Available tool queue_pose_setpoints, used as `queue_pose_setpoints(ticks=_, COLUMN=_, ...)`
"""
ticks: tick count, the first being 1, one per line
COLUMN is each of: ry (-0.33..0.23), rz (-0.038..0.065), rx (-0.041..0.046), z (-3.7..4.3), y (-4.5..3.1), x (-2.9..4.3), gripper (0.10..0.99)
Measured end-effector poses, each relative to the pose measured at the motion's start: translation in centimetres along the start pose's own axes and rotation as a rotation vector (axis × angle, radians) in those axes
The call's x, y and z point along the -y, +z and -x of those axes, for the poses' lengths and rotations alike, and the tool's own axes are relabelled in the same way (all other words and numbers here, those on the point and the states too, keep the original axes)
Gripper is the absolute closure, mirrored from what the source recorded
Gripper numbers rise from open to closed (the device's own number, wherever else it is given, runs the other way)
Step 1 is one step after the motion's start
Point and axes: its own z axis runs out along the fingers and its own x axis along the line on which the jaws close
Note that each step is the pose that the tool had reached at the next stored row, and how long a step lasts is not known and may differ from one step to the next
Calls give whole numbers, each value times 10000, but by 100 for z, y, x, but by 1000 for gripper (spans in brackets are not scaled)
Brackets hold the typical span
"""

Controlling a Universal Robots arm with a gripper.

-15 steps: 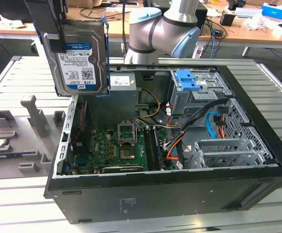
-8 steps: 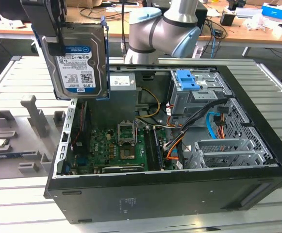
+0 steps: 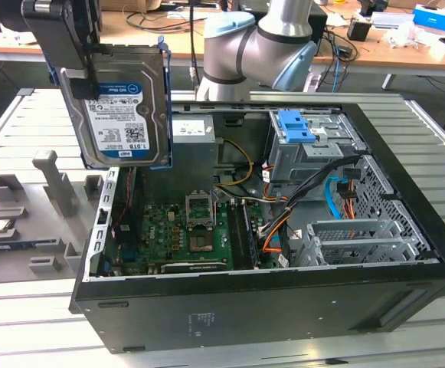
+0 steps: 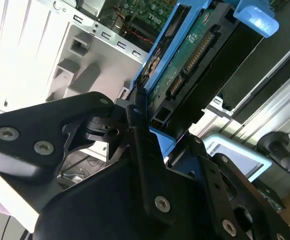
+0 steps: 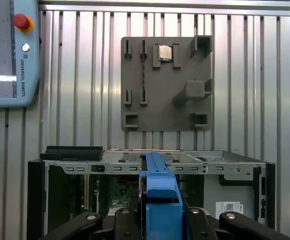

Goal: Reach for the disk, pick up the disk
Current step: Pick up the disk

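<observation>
The disk [image 3: 122, 107], a silver hard drive with a white-and-blue label and a blue carrier frame, hangs upright in the air above the corner of the open computer case [image 3: 406, 222] at the exterior view's left. My gripper [image 3: 88, 69] is shut on its upper edge. In the second wrist view the black fingers [image 4: 137, 120] clamp the blue frame, and the disk's green circuit board [image 4: 192, 52] faces the camera. The first wrist view looks down along the blue frame's edge [image 5: 159, 190], with the gripper [image 5: 159, 222] around it.
Inside the case are a motherboard [image 3: 184, 230], a grey power supply [image 3: 195, 142], a blue latch piece [image 3: 295, 126] on the drive cage, and loose cables. A grey fixture plate [image 5: 164, 82] lies on the slatted metal table [image 3: 436, 138]. A teach pendant [image 5: 10, 50] rests nearby.
</observation>
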Motion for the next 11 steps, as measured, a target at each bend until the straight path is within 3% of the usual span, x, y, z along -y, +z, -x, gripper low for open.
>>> queue_pose_setpoints(ticks=11, ry=0, rz=1, rx=-1, z=-374, y=4, x=-6, gripper=718)
